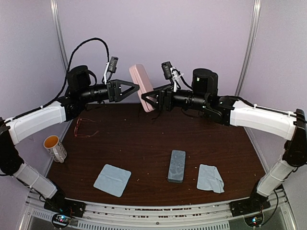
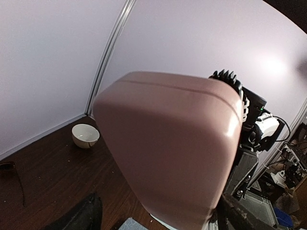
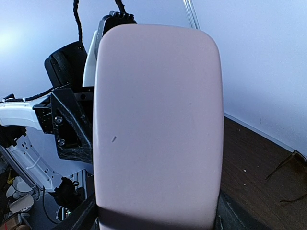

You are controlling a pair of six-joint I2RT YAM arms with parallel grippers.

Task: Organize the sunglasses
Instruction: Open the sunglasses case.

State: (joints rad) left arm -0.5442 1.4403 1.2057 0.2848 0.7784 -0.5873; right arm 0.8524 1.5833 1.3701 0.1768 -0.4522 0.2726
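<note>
Slippage looms: right hand point(image 1: 149, 101) grips the pink case point(image 1: 141, 79) by its lower end above the bench's point(image 1: 144, 139) far edge; wide-spread left hand point(image 1: 135, 88) could knock it loose.

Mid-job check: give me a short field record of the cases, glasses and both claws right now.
Raised item: pink oblong case, held in the air, tilted
Right claw: shut on its lower end
Left claw: at its upper edge, grip unclear
On table: thin reddish-brown wire-frame pair, lying far left on dark wooden table
Other case: grey-blue oblong case, closed, lying front centre
</note>
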